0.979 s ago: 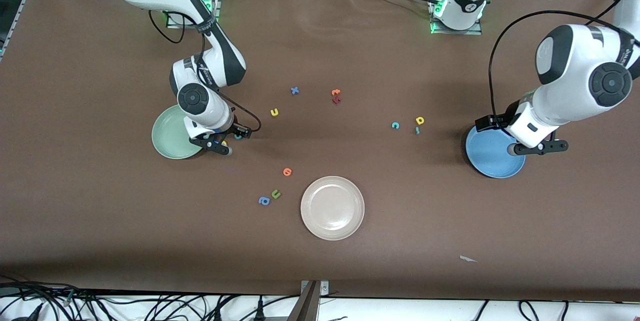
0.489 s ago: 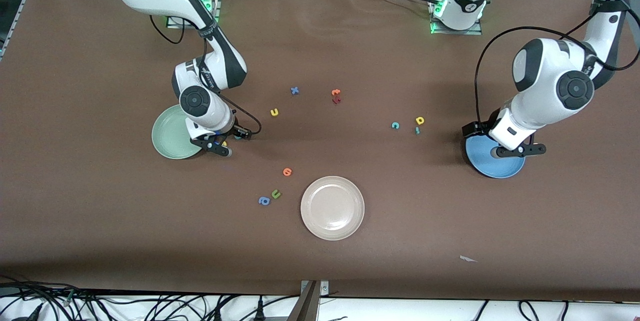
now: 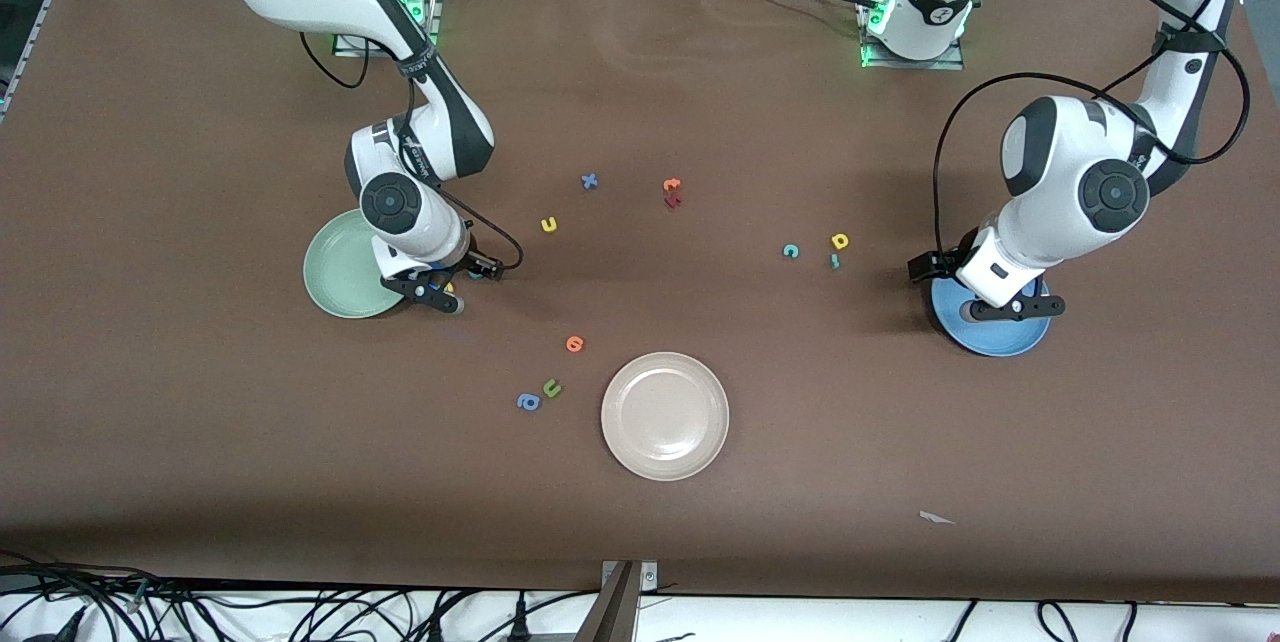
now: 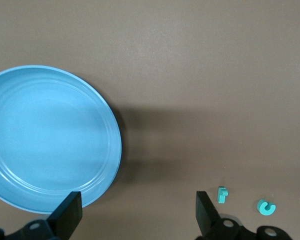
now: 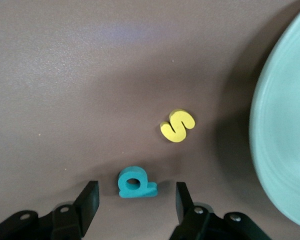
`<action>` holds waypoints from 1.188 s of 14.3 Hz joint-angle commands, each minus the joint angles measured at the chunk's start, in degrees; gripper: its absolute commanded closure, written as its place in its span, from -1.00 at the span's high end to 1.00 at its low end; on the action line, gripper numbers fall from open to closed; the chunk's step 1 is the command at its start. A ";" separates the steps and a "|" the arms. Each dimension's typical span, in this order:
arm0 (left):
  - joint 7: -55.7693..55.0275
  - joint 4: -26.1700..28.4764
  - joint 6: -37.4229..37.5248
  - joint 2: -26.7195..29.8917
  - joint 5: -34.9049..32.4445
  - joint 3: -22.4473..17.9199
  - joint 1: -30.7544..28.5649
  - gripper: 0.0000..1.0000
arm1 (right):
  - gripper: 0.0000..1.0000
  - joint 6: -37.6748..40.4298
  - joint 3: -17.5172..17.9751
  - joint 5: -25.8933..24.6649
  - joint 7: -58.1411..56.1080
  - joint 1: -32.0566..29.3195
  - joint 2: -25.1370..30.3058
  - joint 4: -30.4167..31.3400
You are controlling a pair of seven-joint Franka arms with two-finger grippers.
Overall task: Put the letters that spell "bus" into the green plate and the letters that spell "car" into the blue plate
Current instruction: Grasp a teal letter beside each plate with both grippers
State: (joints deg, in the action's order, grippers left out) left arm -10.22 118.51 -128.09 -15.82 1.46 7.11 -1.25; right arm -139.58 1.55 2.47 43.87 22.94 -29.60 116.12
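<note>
Plates both lie empty, the round pale mint-green plate toward the right arm's end of the brown table and the round medium-blue plate toward the left arm's end, so sorting has not yet landed a letter. The left gripper hangs wide open and empty over the blue plate's rim, with the thin teal foam r and teal foam c nearby. The right gripper, half open, straddles the teal foam b beside the yellow foam s just off the green plate's edge; it likely needs to close, lift, and carry.
</note>
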 commanded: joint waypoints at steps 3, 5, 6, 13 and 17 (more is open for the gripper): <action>1.08 0.23 -1.45 -0.70 0.83 -0.07 -0.25 0.99 | 0.41 -2.36 -0.15 -0.18 0.87 0.26 -0.55 0.78; 0.03 2.15 -5.92 -1.49 1.52 0.01 -0.07 0.99 | 0.40 -2.36 -0.15 -0.18 0.87 0.26 -0.55 0.78; -2.41 2.86 -6.72 -1.49 2.57 0.10 0.02 0.99 | 0.38 -2.36 -0.15 -0.18 0.87 0.26 -0.55 0.78; -13.40 6.81 -10.41 -2.02 4.17 1.85 5.63 0.98 | -0.34 -2.36 -0.15 -0.18 0.87 0.26 -0.55 0.78; -17.98 7.87 -15.77 -4.30 3.64 1.77 8.80 0.98 | -0.35 -1.84 -0.15 -0.18 0.69 0.26 -0.29 0.43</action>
State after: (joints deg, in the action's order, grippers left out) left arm -26.57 125.93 -141.10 -19.07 4.76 9.32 6.58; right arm -141.19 1.63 2.47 43.94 22.95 -30.20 116.09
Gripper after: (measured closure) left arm 0.009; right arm 0.648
